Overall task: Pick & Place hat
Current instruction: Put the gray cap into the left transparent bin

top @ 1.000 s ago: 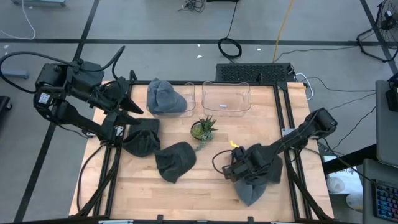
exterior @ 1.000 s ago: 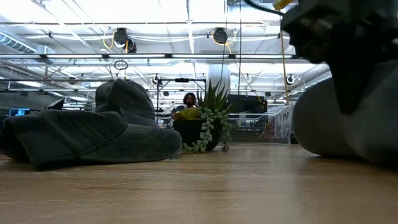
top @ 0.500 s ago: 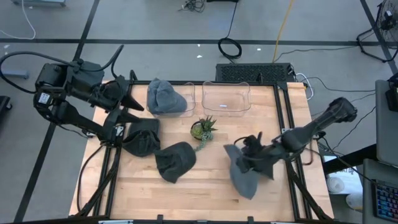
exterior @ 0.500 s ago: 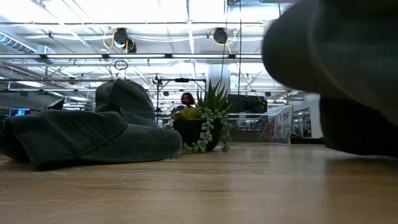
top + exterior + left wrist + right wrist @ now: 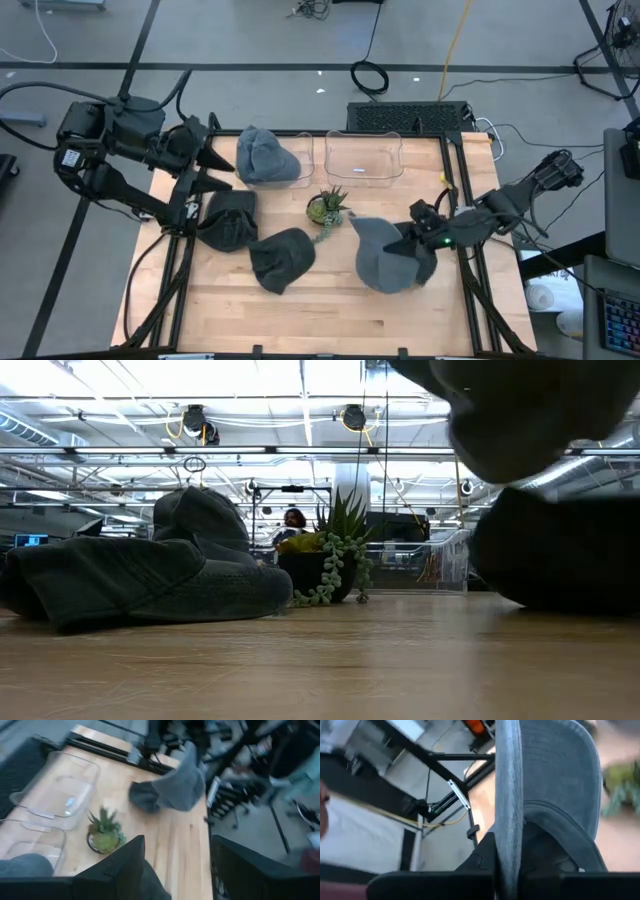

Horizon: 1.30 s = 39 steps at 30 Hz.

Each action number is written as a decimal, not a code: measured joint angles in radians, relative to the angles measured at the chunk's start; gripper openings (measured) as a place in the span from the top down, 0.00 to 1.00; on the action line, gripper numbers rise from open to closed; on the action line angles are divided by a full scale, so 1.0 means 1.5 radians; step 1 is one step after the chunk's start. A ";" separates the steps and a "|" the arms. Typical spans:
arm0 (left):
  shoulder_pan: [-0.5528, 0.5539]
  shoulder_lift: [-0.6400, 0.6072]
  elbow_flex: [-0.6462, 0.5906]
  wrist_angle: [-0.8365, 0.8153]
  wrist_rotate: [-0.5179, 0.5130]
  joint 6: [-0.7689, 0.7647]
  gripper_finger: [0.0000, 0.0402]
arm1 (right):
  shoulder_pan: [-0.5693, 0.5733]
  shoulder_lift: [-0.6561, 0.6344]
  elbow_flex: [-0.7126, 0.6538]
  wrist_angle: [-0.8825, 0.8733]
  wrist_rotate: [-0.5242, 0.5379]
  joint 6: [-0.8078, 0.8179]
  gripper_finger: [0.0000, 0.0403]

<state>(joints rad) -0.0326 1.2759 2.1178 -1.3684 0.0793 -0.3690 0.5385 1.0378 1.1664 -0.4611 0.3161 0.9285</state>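
Note:
The grey hat point(image 5: 383, 258) hangs in my right gripper point(image 5: 424, 236), which is shut on it above the table's right half; in the left wrist view the hat point(image 5: 176, 784) shows in the air. A second hat point(image 5: 266, 155) lies in the left clear bin, a third point(image 5: 228, 218) and a fourth point(image 5: 282, 258) lie flat on the table's left half. My left gripper point(image 5: 214, 174) is open and waits at the table's left edge, beside the binned hat. My right gripper pinches the hat by the thin rim of its crown point(image 5: 508, 815), which runs between the two fingers. The fingers come from the table's right side, slanting down. The rest of the hat hangs beyond and below the fingers, off the table.
A small potted plant point(image 5: 327, 207) stands mid-table, just left of the held hat. An empty clear bin point(image 5: 364, 156) sits at the far edge, next to the bin with the hat. Bare wood lies along the near edge point(image 5: 330, 310).
My right gripper has risen from the table's near right part and moved toward the far edge, carrying the hat. The hat, which lay on the wood under the gripper, is lifted and now hangs closer to the plant.

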 joint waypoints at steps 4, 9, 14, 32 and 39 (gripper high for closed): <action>0.000 0.000 0.000 0.018 -0.072 -0.045 0.40 | 0.000 -0.015 0.000 0.009 -0.001 -0.149 1.00; 0.000 0.000 0.000 0.033 -0.114 -0.050 0.40 | -0.007 -0.036 0.000 0.041 0.006 -0.319 1.00; 0.000 0.000 0.000 0.051 -0.139 -0.050 0.40 | -0.039 -0.063 0.000 0.070 0.070 -0.444 1.00; 0.027 0.011 -0.049 0.206 -0.284 0.127 0.40 | -0.232 -0.051 0.001 0.340 -0.004 -0.671 1.00; 0.115 0.014 -0.118 0.297 -0.171 0.206 0.40 | -0.329 -0.002 0.001 0.423 -0.171 -0.581 1.00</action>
<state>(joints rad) 0.1400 1.2971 1.9401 -0.9231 -0.1771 -0.0607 0.0445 1.0348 1.1671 0.1727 0.0600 0.0571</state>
